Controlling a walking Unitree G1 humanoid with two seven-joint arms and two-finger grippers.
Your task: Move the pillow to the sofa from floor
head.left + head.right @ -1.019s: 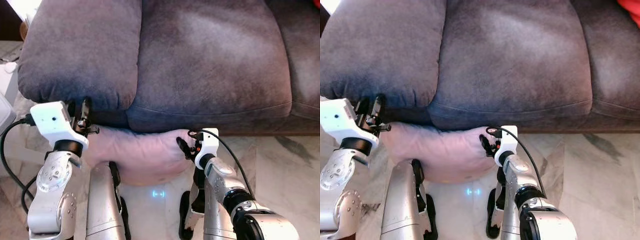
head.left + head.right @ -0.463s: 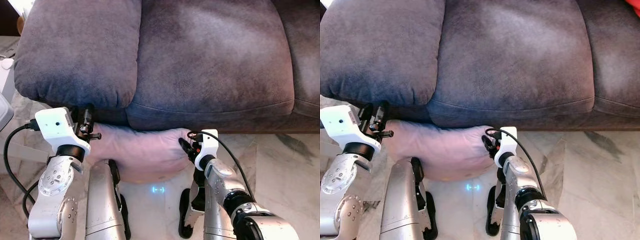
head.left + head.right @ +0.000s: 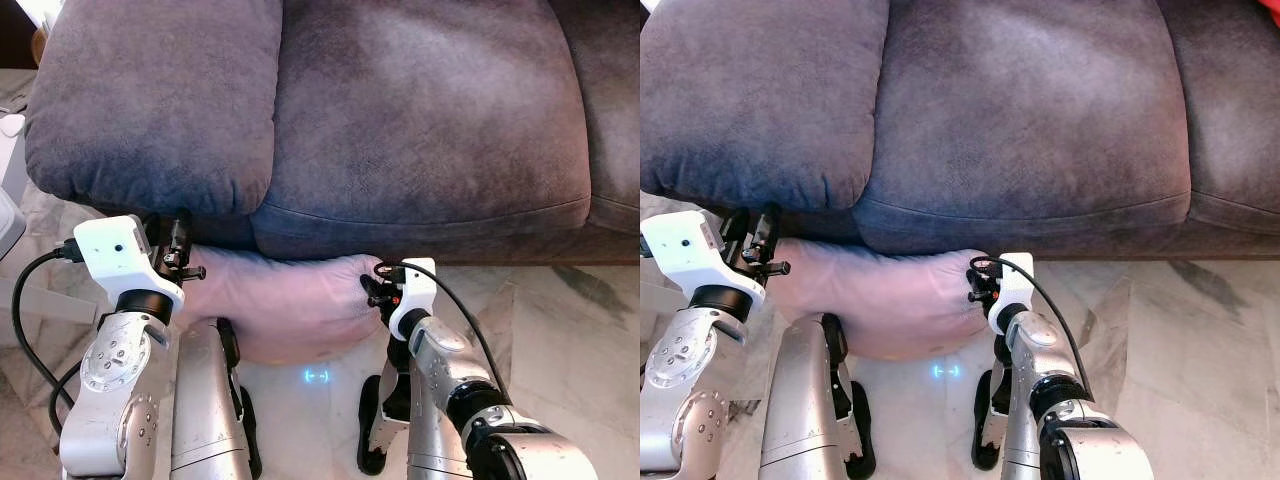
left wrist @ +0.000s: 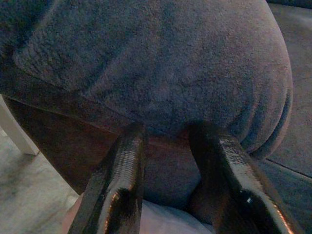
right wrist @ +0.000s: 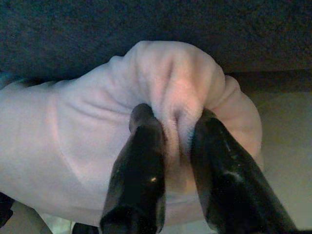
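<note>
Pillow (image 3: 285,305) lies low against the sofa's (image 3: 400,130) front, pink and plump, tucked partly under the overhang of the seat cushions and above the pale marble floor (image 3: 560,330). It looks to be held up by the right arm alone rather than resting flat, though I cannot be sure its underside is off the floor. The right pincer (image 5: 170,141) has its two black fingers closed on a bunched fold at the pillow's right end. The left pincer (image 3: 175,245) sits at the pillow's left end, just under the left seat cushion; its fingers stand apart with the cushion's edge beyond them, and the pillow shows only below them, so it seems open and not gripping.

By my reckoning the pickup is half done: one end is pinched, the lift onto the seat remains. The seat's front edge juts out right above the pillow, so it must come toward the robot before rising. Wide seat room waits above. The robot's own legs (image 3: 205,400) stand close beneath, and a black cable (image 3: 30,300) loops by the left arm.
</note>
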